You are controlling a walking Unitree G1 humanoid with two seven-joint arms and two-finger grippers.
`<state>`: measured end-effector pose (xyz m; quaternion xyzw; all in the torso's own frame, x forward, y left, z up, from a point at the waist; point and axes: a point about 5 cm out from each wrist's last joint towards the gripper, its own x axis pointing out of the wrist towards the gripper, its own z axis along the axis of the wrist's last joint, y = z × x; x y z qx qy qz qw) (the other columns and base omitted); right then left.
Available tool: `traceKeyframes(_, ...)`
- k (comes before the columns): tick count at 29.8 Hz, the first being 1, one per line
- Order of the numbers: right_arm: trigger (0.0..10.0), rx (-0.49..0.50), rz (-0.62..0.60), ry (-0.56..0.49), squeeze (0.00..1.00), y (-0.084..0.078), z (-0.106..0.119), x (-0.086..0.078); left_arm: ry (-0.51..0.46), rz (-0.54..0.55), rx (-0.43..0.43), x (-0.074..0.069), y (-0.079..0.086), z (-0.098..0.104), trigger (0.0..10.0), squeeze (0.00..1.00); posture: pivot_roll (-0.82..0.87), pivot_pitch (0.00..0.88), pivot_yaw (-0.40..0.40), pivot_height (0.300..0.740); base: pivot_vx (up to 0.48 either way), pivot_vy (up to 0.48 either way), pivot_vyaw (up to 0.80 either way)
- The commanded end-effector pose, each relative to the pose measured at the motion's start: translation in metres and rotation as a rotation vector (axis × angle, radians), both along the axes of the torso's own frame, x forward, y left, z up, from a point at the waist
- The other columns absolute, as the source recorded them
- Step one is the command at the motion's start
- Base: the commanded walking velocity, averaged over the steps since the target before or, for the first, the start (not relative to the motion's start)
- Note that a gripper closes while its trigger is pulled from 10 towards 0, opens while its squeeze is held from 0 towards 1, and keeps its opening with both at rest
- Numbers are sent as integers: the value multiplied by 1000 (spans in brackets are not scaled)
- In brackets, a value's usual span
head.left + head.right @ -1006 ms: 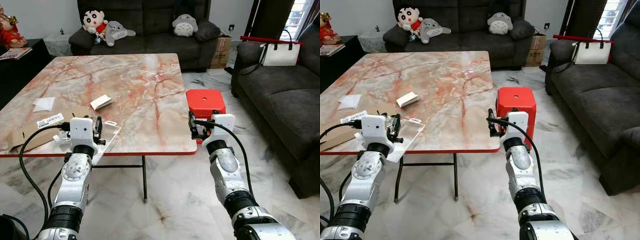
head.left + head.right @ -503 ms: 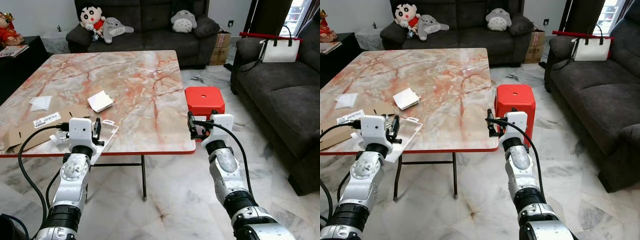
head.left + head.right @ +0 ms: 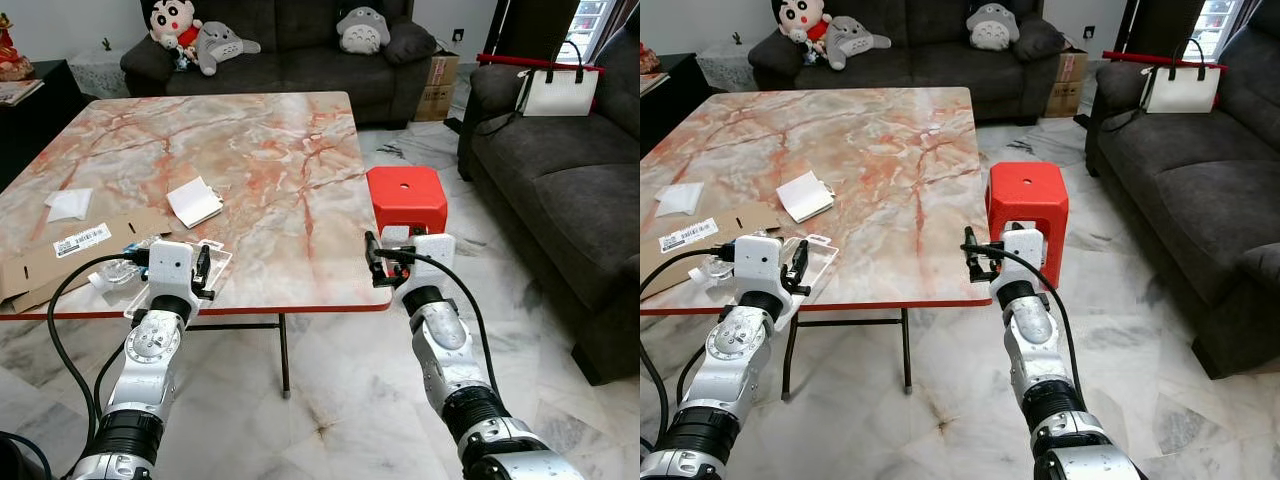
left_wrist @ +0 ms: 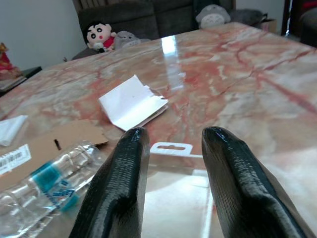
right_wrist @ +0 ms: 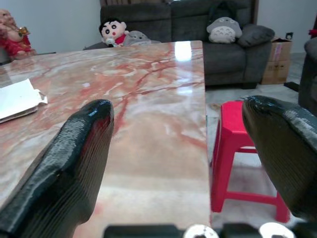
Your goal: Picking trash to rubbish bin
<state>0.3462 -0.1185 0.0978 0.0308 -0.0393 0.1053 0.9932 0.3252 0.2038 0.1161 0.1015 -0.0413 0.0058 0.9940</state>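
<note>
The nearest piece of trash is the clear plastic blister pack, lying flat at the near edge of the counter, directly ahead of my left gripper. My left fingers are spread apart with nothing between them. Just beside the pack lies a crushed plastic bottle with a blue label, resting partly on a flattened cardboard sheet. Farther in sit a folded white paper and a crumpled white tissue.

My worry is the pack itself: it is thin, slick and flush to the marble, so my fingers could skate over it or push it away instead of pinching it. It also overhangs the edge a little, I think, so a nudge may tip it to the floor. If I come in too wide, I could catch the bottle as well and roll it off.

My right gripper hovers at the counter's near right corner, fingers wide apart and empty, close to the red stool. I see no rubbish bin yet.
</note>
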Motion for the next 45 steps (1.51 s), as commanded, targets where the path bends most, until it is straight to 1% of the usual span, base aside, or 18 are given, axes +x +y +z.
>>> traceKeyframes(1, 10000, -3, 16, -10, 0, 3, 3, 0, -16, 6, 18, 1, 2, 7, 10000, 0, -12, 16, 18, 740, 0, 0, 0)
traceKeyframes(6, 10000, 2, 47, -15, 0, 8, 3, -3, 12, -19, 31, -3, -1, 4, 10000, 0, -13, 47, 14, 740, 0, 0, 0)
traceKeyframes(11, 10000, -4, 61, -12, 0, 11, 3, -5, 33, -23, 25, -4, -2, 0, 10000, 0, -12, 52, 14, 740, 0, 0, 0)
traceKeyframes(14, 10000, 10, 88, -23, 0, 18, 4, -8, 123, -27, 65, 1, -3, -9, 10000, 0, -18, 59, 18, 740, 0, 0, 0)
traceKeyframes(16, 10000, 11, 125, -32, 0, 23, 7, -9, 147, -39, 66, 4, -6, -11, 10000, 0, -22, 62, 17, 740, 0, 0, 0)
traceKeyframes(19, 10000, 5, 153, -36, 0, 27, 7, -11, 144, -47, 61, 10, -9, -7, 10000, 0, -27, 74, 16, 740, 0, 0, 0)
traceKeyframes(24, 10000, 13, 163, -31, 0, 30, 8, -14, 158, -48, 65, 17, -12, -5, 10000, 0, -32, 80, 17, 740, 0, 0, 0)
traceKeyframes(29, 10000, 18, 167, -29, 0, 31, 9, -14, 146, -34, 69, 21, -12, 0, 10000, 0, -33, 85, 17, 740, 0, 0, 0)
traceKeyframes(32, 10000, 19, 171, -25, 0, 31, 8, -15, 162, -21, 75, 23, -11, -2, 10000, 0, -32, 86, 15, 740, 0, 0, 0)
traceKeyframes(33, 10000, 19, 172, -24, 0, 32, 8, -15, 176, -16, 54, 24, -11, -4, 10000, 110, -34, 86, 14, 740, 0, 0, 0)
traceKeyframes(34, 10000, 19, 172, -23, 0, 32, 9, -15, 182, -13, 42, 24, -11, -5, 10000, 294, -35, 85, 13, 740, 0, 0, 0)
traceKeyframes(35, 10000, 19, 172, -22, 0, 32, 9, -15, 191, -4, 25, 24, -10, -6, 10000, 788, -35, 85, 13, 740, 0, 0, 0)
traceKeyframes(36, 10000, 19, 172, -22, 0, 31, 9, -15, 202, 8, -2, 25, -9, -7, 10000, 969, -38, 88, 12, 740, 0, 0, 0)
traceKeyframes(37, 10000, 20, 172, -22, 0, 31, 9, -15, 212, 19, -28, 25, -8, -8, 10000, 1000, -38, 88, 12, 740, 0, 0, 0)
traceKeyframes(38, 10000, 20, 171, -22, 0, 31, 10, -15, 219, 25, -41, 25, -7, -8, 10000, 1000, -38, 88, 12, 740, 0, 0, 0)
traceKeyframes(39, 10000, 19, 170, -22, 0, 30, 10, -15, 221, 26, -47, 26, -7, -8, 10000, 0, -36, 88, 9, 740, 0, 0, 0)
traceKeyframes(45, 10000, 16, 171, -20, 0, 29, 10, -14, 243, 22, -75, 27, -7, -10, 10000, 0, -37, 87, 7, 740, 0, 0, 0)
